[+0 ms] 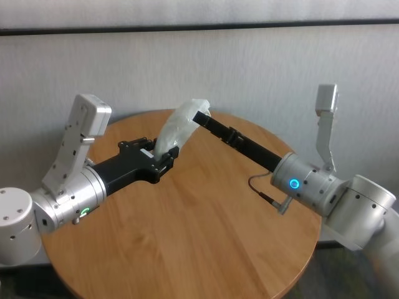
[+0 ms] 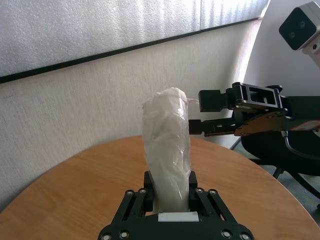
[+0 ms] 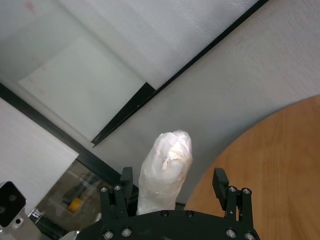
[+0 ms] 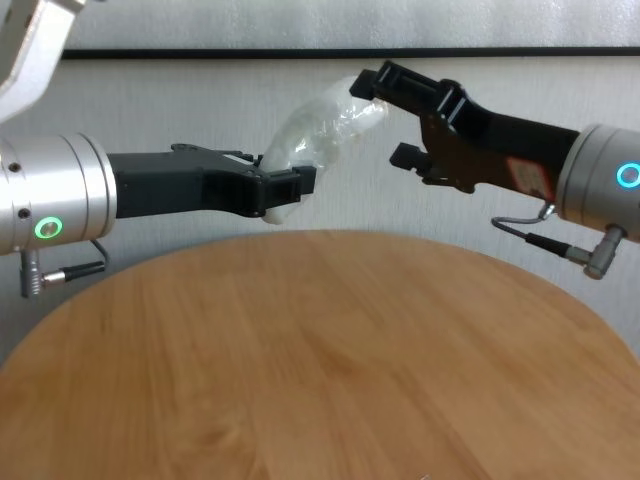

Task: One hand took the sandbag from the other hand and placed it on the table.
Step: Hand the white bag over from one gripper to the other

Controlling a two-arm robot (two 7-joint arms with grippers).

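Head view: the sandbag (image 1: 176,129) is held above the table (image 1: 187,237), over its far part and clear of the wood. Its lower end is clamped between the closed jaws of the left gripper (image 1: 163,161), whose wrist bears a green ring. The right gripper (image 1: 201,116), on the blue-ringed wrist, is placed at the bag's upper end.

Left wrist view: the sandbag (image 2: 167,150) is seen standing up out of the left gripper (image 2: 170,197), its base pinched between the two fingers. The right gripper (image 2: 199,114) is shown at the bag's top, one finger level with the tip and the other lower down, both just beside the plastic; contact cannot be told.

Right wrist view: the sandbag (image 3: 165,172) is seen between the widely parted jaws of the right gripper (image 3: 172,182), with a gap left on each side. The table's edge (image 3: 260,150) is visible beyond.

Chest view: the sandbag (image 4: 315,140) is suspended well above the table (image 4: 300,360), bridging the two grippers. It is gripped at its lower end by the left gripper (image 4: 290,190), while the spread jaws of the right gripper (image 4: 385,115) are set about its upper end.
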